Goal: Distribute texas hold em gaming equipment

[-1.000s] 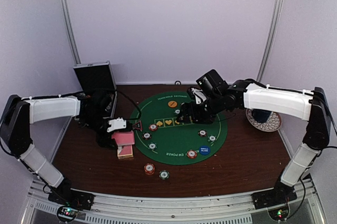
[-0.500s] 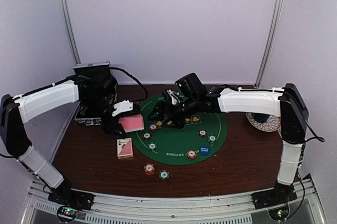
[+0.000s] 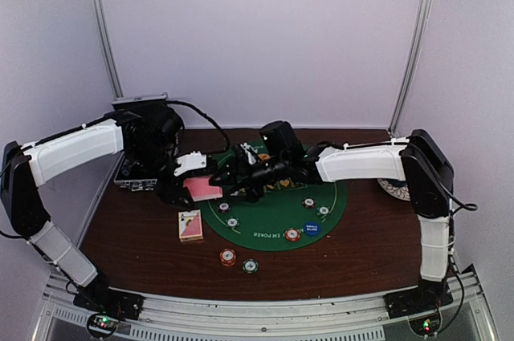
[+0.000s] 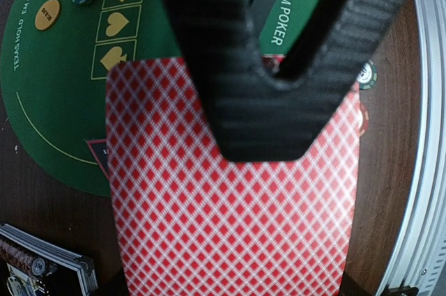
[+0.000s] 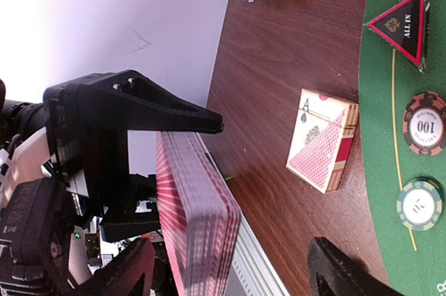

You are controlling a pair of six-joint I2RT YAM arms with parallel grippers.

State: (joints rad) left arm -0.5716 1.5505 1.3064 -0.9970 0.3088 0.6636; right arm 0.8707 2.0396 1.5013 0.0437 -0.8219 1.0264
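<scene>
My left gripper (image 3: pixel 186 186) is shut on a deck of pink-backed cards (image 3: pixel 202 188) and holds it above the left edge of the green mat (image 3: pixel 273 221). In the left wrist view the deck (image 4: pixel 230 205) fills the frame under one black finger (image 4: pixel 258 87). My right gripper (image 3: pixel 233 180) is open, and its jaws stand on either side of the deck's (image 5: pixel 198 219) free end without touching it. The card box (image 3: pixel 190 225) lies on the table. A red triangle (image 5: pixel 404 24), striped chips (image 5: pixel 424 123), an orange disc (image 4: pixel 47 14) and a blue disc (image 3: pixel 312 229) lie on the mat.
A red chip (image 3: pixel 228 257) and a green chip (image 3: pixel 250 265) lie on the wood in front of the mat. The black silver-edged case (image 3: pixel 132 183) stands at the far left behind my left arm. The patterned plate (image 3: pixel 393 187) is at the right, partly hidden by my right arm.
My left gripper lifted the deck from above the card box and carried it right and back. My right arm swung left across the mat until its open jaws reached the deck.
</scene>
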